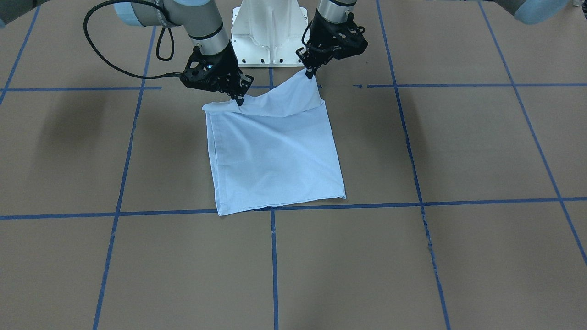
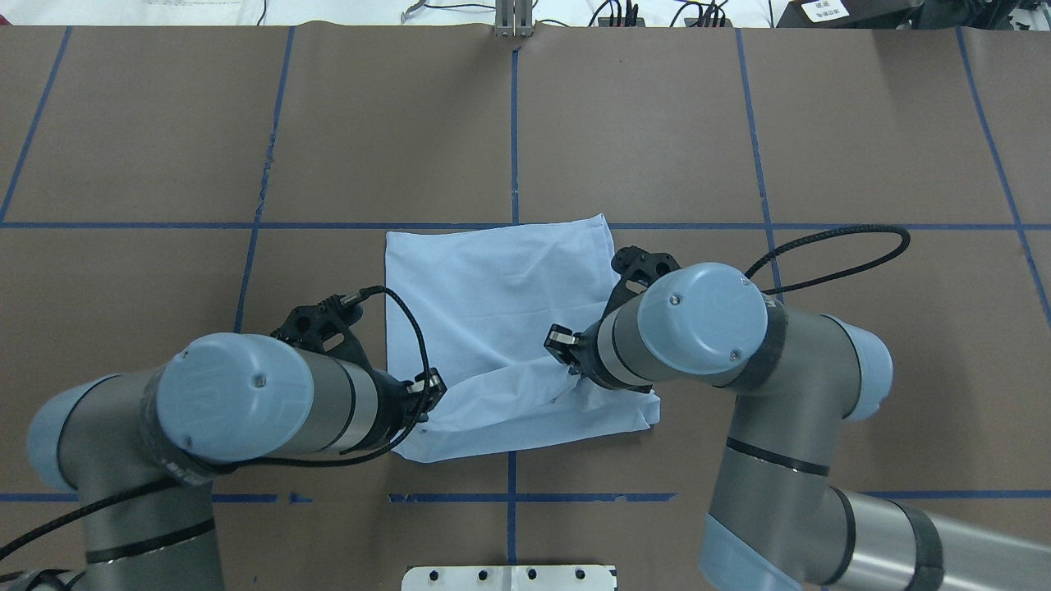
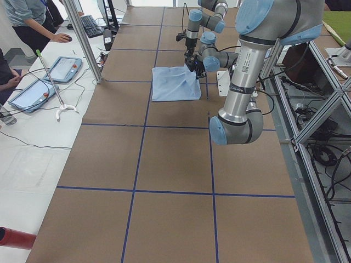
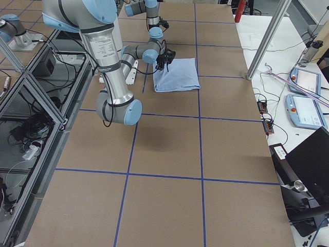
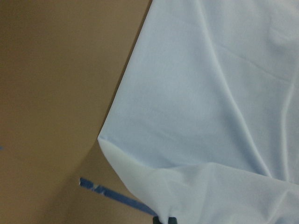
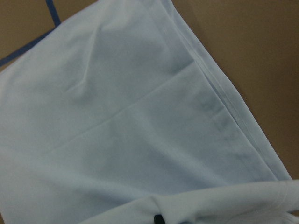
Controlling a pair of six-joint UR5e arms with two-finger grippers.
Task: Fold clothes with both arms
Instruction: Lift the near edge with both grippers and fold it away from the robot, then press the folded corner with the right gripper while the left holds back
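Observation:
The light blue T-shirt (image 1: 275, 156) lies folded into a rough rectangle on the brown table, its print and label hidden. My left gripper (image 1: 312, 74) is shut on the shirt's near corner by the robot base and holds it raised. My right gripper (image 1: 239, 100) is shut on the same near edge, further along, a little lower. In the overhead view the left gripper (image 2: 427, 392) and right gripper (image 2: 565, 349) pinch that edge of the shirt (image 2: 493, 287), which bunches between them. Both wrist views show cloth (image 5: 196, 102) (image 6: 131, 116) hanging from the fingertips.
The white pedestal base (image 1: 269, 32) stands just behind the grippers. Blue tape lines (image 1: 273, 256) divide the brown table. In the exterior left view an operator (image 3: 33, 22) and tablets (image 3: 64, 68) are at a side bench, with a metal post (image 3: 88, 44).

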